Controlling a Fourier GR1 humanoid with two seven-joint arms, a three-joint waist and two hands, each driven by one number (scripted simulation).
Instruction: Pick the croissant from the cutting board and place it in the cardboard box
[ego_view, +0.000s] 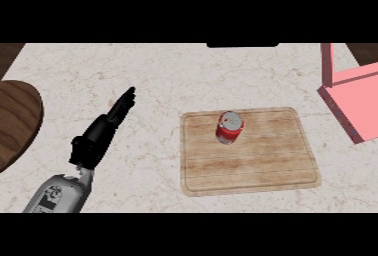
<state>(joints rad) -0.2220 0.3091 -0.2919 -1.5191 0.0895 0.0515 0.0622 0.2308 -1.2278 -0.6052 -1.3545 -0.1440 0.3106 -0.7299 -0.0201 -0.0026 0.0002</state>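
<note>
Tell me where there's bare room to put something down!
Bare counter runs between the left hand and the cutting board, and along the far edge beyond both. The board's near half, in front of the red can, is bare too. It is tightest between the board and the pink box.

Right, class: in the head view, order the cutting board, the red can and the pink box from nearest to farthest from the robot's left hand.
1. Cutting board, just right of the left hand; its left edge comes closest.
2. Red can, standing on the board's upper middle.
3. Pink box, at the view's far right edge.
</note>
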